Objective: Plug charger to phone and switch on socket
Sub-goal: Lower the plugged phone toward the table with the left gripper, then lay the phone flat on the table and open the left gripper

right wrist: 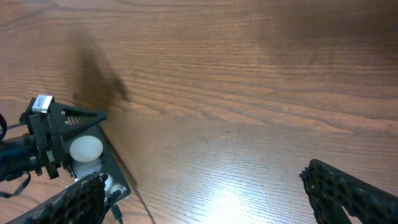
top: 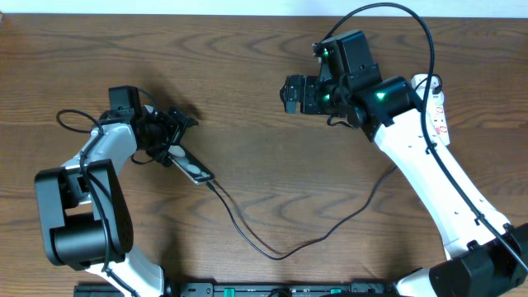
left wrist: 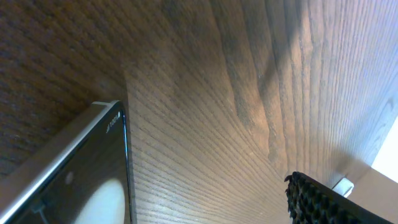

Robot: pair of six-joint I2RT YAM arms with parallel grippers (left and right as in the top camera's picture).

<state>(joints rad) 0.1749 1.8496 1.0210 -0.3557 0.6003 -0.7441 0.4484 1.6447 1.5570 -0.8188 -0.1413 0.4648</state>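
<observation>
Wood table (top: 247, 49), dark grain. Phone (top: 191, 168) tilted up on one long edge at left, laid diagonal, far end by L gripper (top: 176, 138), near end pointing right-near. Glossy screen in view, w/ round white glare spot in wrist views. Charger (top: 272, 252) = thin blk cable: one end meets phone's near end, then runs near-right across table centre, bends back toward far right & goes out of sight by R arm. Plug seated or only touching: can't tell. Socket (top: 440, 111) = white strip w/ red marks at far right, lying near-to-far, partly hidden behind R arm; switch pos too small to read.

L gripper low at phone's far end. L wrist view: one ribbed pad (left wrist: 323, 202) at lower right, phone edge at lower left, bare wood between, so not clamped on it; other finger out of shot. Looks spread, holding nothing.

R gripper (top: 289, 94) far, right of centre, well apart from phone, pointing left. R wrist view: both fingers (right wrist: 348, 193) at frame's lower corners, wide apart, only wood between.
</observation>
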